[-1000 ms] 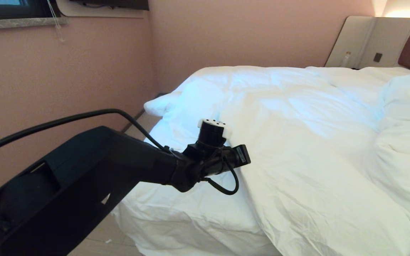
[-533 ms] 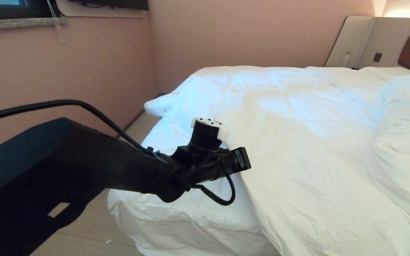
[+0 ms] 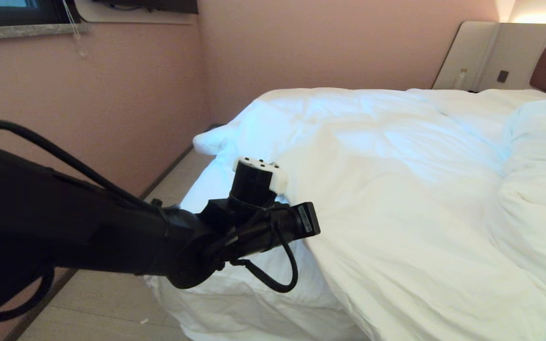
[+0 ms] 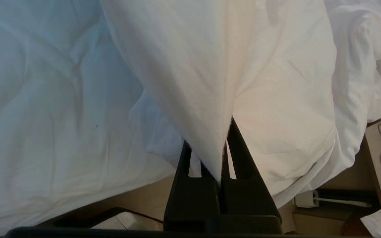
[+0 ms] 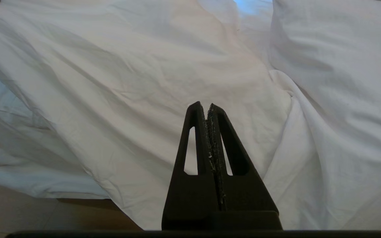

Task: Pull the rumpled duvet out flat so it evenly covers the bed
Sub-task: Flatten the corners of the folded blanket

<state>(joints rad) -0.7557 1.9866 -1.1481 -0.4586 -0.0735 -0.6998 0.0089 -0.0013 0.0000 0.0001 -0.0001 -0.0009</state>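
White duvet (image 4: pixel 230 66) fold between left gripper (image 4: pixel 219 148) fingers

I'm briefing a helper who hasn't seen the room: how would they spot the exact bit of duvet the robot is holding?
Find the bed against the pink wall; its near side carries the duvet. The left gripper pinches a fold there, drawn into a taut white cone, unlike the loose cloth around.

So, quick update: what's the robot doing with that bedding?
Left gripper shut on duvet edge, fabric drawn taut. Right gripper shut, empty, above duvet. Duvet bunched at right; nothing in the way.
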